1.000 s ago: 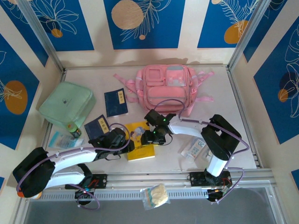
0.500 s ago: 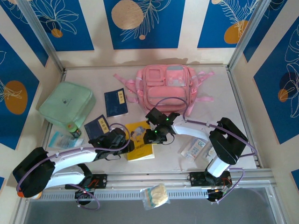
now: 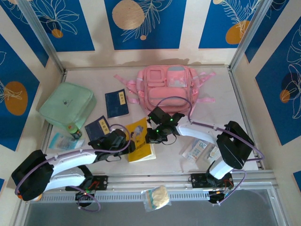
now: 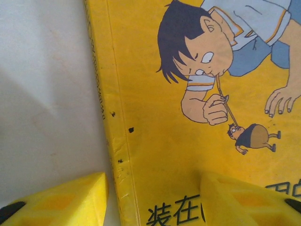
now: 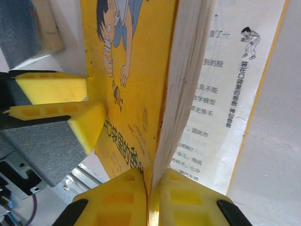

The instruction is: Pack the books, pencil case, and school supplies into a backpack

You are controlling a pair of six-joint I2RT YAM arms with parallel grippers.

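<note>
The bright yellow book [image 3: 140, 145] with the cartoon cover lies near the front, its right edge raised. My right gripper [image 3: 153, 137] [image 5: 153, 200] is shut on its front cover and a block of pages, with a printed page [image 5: 221, 103] fanned open beside them. My left gripper [image 3: 128, 145] [image 4: 150, 200] is open over the spine, one fingertip [image 4: 61, 200] on the table, the other on the cover [image 4: 188, 117]. Two navy books [image 3: 116, 102] [image 3: 97, 128] lie to the left. The pink backpack [image 3: 167, 87] lies at the back. A white packet with blue print [image 3: 196, 149] is at the right.
A mint-green square pouch [image 3: 67, 106], perhaps the pencil case, lies at the left. In front of it are a small green-capped item [image 3: 73, 130] and a pale packet [image 3: 59, 140]. A clear bag [image 3: 156, 197] rests on the front rail. Backpack straps [image 3: 205, 87] trail to the right.
My right gripper has closed on the yellow book's right edge and moved slightly right, tilting that edge up. The left gripper has stayed at the spine.
</note>
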